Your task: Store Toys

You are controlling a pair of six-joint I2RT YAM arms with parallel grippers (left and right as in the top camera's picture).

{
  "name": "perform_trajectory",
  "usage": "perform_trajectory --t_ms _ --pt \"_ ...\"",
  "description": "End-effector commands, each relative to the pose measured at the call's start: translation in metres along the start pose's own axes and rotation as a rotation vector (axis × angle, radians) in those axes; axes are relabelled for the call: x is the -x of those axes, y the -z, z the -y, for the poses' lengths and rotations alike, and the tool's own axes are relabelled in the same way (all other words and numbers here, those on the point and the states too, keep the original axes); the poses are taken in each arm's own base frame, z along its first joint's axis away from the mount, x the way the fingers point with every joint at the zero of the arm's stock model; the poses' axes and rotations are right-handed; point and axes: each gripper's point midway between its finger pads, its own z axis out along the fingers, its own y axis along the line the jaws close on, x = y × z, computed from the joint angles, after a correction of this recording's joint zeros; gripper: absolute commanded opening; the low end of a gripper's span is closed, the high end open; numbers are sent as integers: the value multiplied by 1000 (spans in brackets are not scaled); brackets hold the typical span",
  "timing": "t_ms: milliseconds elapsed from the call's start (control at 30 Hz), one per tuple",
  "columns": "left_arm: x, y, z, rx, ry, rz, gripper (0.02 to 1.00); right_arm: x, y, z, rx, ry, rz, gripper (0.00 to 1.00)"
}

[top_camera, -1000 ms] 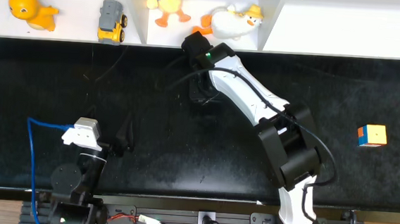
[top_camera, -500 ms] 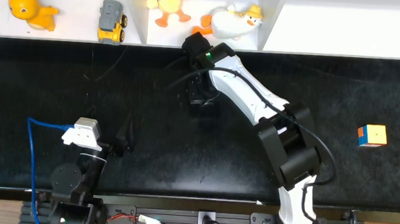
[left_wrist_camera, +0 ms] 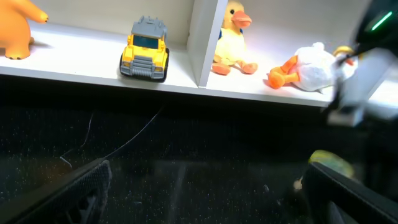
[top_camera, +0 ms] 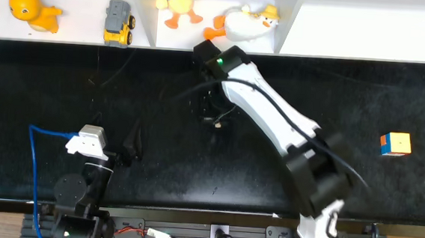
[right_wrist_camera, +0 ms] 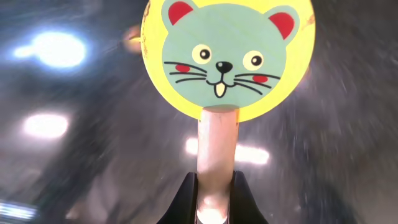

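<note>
Right wrist view: the right gripper [right_wrist_camera: 216, 190] has its fingers clamped on the wooden handle of the cat-face toy [right_wrist_camera: 227, 59], round head beyond the fingertips, over the black table [top_camera: 50, 85]. The left gripper [left_wrist_camera: 208, 177] has its fingers apart.

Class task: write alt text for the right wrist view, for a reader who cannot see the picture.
A cat-face toy, a round yellow disc with a green cat face on a pale wooden handle, is clamped by its handle in the right gripper. Behind it is the dark table, dotted with bright reflections.
</note>
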Motion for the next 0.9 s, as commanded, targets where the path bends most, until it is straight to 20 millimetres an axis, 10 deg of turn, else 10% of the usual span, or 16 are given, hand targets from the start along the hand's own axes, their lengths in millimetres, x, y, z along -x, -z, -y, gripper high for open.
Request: perform_trajectory --t_ms 33,533,900 --pt "-1 0 5 -24 16 4 998 -14 53 2 4 -18 120 47" --pt "-1 0 4 -24 16 4 996 -79 67 115 -78 -296 250 42" --pt "-1 0 5 -24 16 4 996 -30 102 211 -167 -424 497 47"
